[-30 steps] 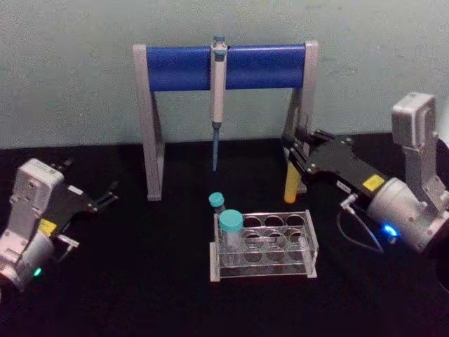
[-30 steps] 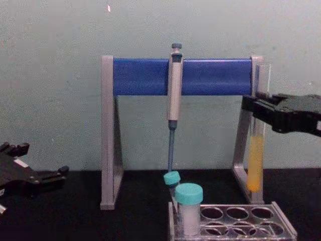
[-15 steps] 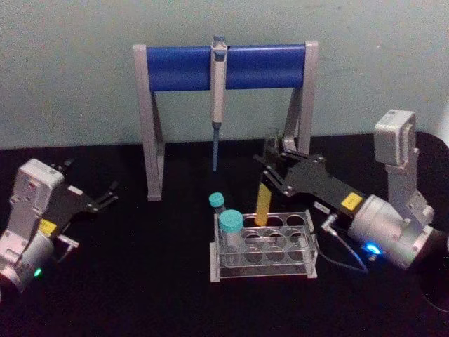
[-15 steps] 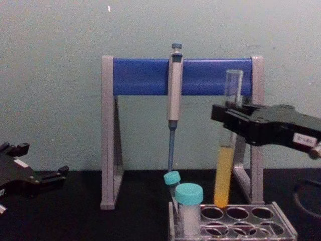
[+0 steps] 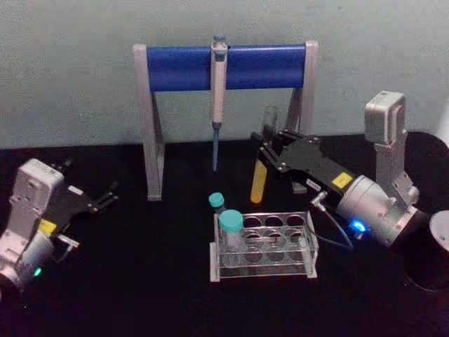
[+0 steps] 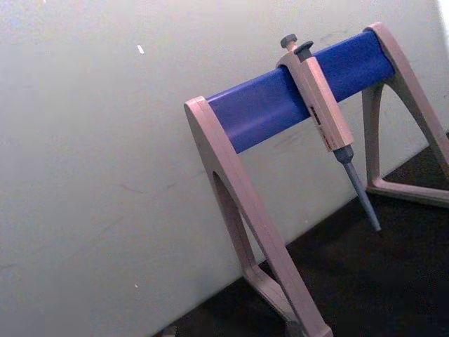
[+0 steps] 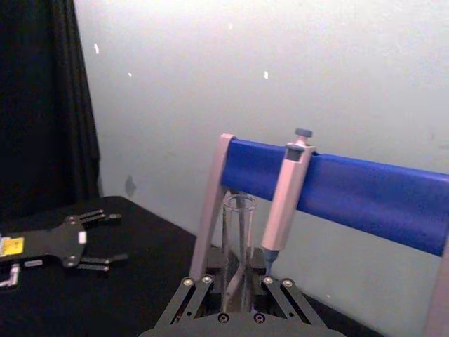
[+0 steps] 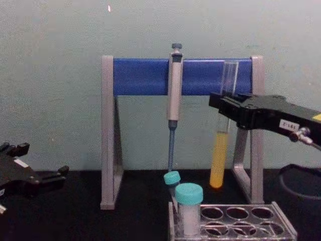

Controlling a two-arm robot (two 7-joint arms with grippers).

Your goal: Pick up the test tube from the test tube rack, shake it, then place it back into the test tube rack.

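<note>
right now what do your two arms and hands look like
Left hand and right hand are black with slim fingers and yellow labels, on silver-grey wrist housings. Left wrist glows green, right blue, with a thin cable looping beside it.

Glass, clear plastic and matt black in front of you.
You have a tall thin clear glass test tube [image 5: 259, 184], smooth and glossy; at its 6 o'clock the low transparent plastic test tube rack [image 5: 263, 268] glints the same way. The right gripper [image 5: 264, 147] looks like matt black plastic. The black tabletop [image 5: 140, 281] is dull, and at 12 o'clock the grey-legged stand's blue bar [image 5: 182, 68] is smooth.
</note>
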